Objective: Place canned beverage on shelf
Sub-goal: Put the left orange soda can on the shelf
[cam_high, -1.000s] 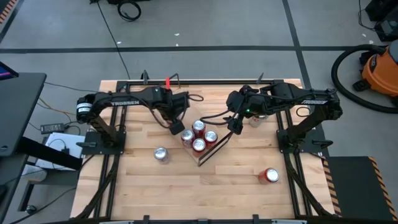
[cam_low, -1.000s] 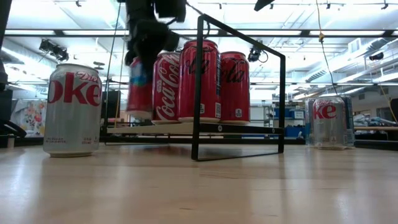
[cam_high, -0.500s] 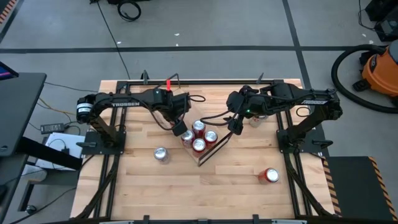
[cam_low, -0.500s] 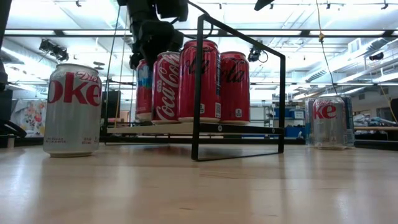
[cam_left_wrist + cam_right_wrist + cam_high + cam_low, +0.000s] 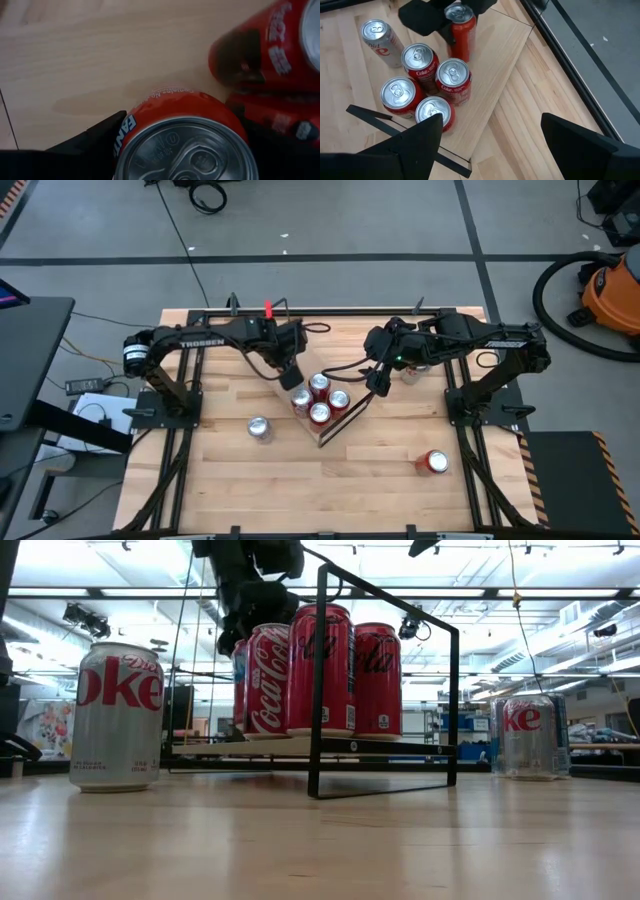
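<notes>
Fanta can (image 5: 185, 140): red-orange, upright, pinched between the left gripper's fingers; in the high view just left of centre, at the left end of the can cluster (image 5: 300, 399).
Shelf (image 5: 490, 75): light-wood plank lying diagonally mid-table, black wire frame at its near end; the held can is over the plank, whether it touches the wood I cannot tell.
Coke cans (image 5: 320, 398): four red ones upright on the shelf, packed together, just right of the held can.
Left gripper (image 5: 291, 377): clamped on the Fanta can from above, upper middle of the low view (image 5: 250, 610).
Change, high view: arm and can have slid a little toward the cluster over the last second.
Change, low view: the can was clear of the Cokes on their left and hung higher; now mostly hidden behind the leftmost Coke.
Right gripper (image 5: 378, 380): right of the shelf, hovering, fingers spread apart and holding nothing, unmoved.
Diet Coke cans: one lower left of the shelf (image 5: 259, 428), one at upper right (image 5: 410, 372), both on the table (image 5: 380, 470).
Red can (image 5: 433, 462): alone, lower right of the table, well apart.
</notes>
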Controlling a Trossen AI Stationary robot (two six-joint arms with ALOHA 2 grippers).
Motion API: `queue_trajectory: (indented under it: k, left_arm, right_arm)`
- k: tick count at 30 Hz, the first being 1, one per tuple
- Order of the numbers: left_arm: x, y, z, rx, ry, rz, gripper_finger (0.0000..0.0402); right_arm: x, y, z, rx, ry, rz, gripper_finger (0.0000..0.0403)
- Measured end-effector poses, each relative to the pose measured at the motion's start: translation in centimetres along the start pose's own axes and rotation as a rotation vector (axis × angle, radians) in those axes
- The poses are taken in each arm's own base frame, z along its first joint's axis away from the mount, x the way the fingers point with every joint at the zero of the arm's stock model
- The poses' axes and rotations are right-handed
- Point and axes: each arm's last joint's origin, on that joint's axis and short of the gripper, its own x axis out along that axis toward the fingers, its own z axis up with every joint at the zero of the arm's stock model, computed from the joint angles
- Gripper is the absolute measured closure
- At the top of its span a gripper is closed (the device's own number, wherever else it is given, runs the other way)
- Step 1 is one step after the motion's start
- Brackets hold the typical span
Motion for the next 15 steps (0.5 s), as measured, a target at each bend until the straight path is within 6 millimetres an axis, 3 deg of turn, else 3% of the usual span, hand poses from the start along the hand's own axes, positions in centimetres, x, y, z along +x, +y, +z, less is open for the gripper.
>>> queue_trajectory:
  k: [10, 15]
  left_arm:
    - [0.0, 0.6, 1.2, -0.025, -0.105, -0.018, 0.0079]
    - [0.6, 1.8, 2.2, -0.074, -0.045, -0.042, 0.0079]
  right_arm:
    - [0.0, 0.0, 0.0, -0.007, 0.000, 0.000, 0.0055]
    - [0.0, -0.1, 0.0, -0.023, -0.001, -0.002, 0.0055]
